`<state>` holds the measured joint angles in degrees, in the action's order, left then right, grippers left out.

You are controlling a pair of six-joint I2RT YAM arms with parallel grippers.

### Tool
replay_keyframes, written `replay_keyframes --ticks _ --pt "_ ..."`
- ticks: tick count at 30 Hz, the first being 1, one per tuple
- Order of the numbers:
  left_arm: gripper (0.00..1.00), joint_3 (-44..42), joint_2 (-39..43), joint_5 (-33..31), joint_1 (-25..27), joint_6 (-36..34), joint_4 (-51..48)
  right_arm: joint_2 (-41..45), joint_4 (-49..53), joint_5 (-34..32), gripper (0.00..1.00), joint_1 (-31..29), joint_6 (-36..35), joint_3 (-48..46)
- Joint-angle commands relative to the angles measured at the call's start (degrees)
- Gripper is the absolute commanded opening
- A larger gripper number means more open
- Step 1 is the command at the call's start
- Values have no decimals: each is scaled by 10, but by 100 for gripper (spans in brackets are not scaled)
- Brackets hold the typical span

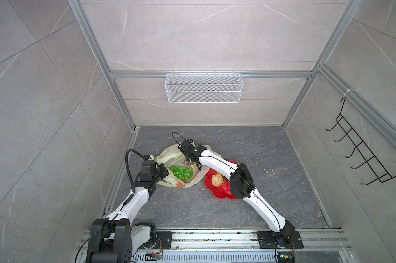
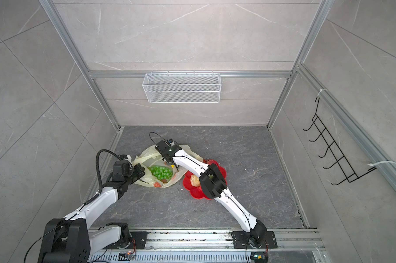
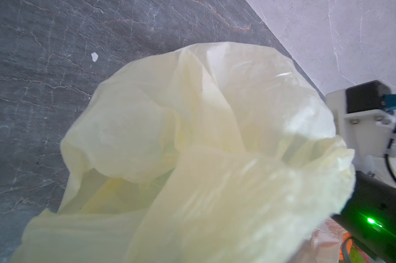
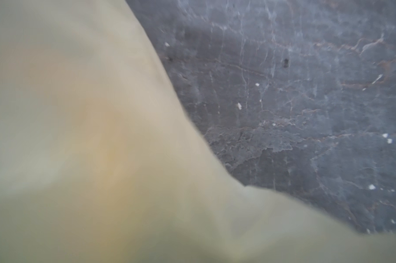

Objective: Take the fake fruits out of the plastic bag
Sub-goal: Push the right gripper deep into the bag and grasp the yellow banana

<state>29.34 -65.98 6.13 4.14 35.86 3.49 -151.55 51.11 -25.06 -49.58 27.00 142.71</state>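
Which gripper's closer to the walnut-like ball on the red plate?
Right. The right gripper is at the plastic bag, beside the red plate holding the ball; the left gripper clamps the bag's left edge, beside the grapes.

On the tabletop (image 1: 260, 159), left of centre: plastic bag (image 1: 169, 157), grape bunch (image 1: 181, 172) inside. Just right of it, touching: plate (image 1: 217, 193), with walnut-like ball (image 1: 217, 180) on it. Behind, on the back wall: wire basket (image 1: 204, 87). On the right wall: hook rack (image 1: 363, 143).

Bare floor (image 1: 272, 164) right of the red plate (image 1: 221, 194); right arm (image 1: 215, 162) low across the plate to the plastic bag (image 1: 167, 154).
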Motion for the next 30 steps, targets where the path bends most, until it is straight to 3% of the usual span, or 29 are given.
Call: replay_keyframes --ticks 1,9,17,19,30 --pt "0 -2 5 -1 1 -10 18 61 -23 -1 31 -13 -15 -18" --pt "0 -2 6 1 1 -10 18 28 -23 37 33 -17 -18 9" --pt "0 -2 9 -1 1 -10 17 -50 28 53 33 -9 -20 118" --pt "0 -3 9 -1 1 -11 17 -56 28 45 39 -7 -21 116" --pt "0 -2 2 0 1 -10 21 -78 4 78 40 3 -27 101"
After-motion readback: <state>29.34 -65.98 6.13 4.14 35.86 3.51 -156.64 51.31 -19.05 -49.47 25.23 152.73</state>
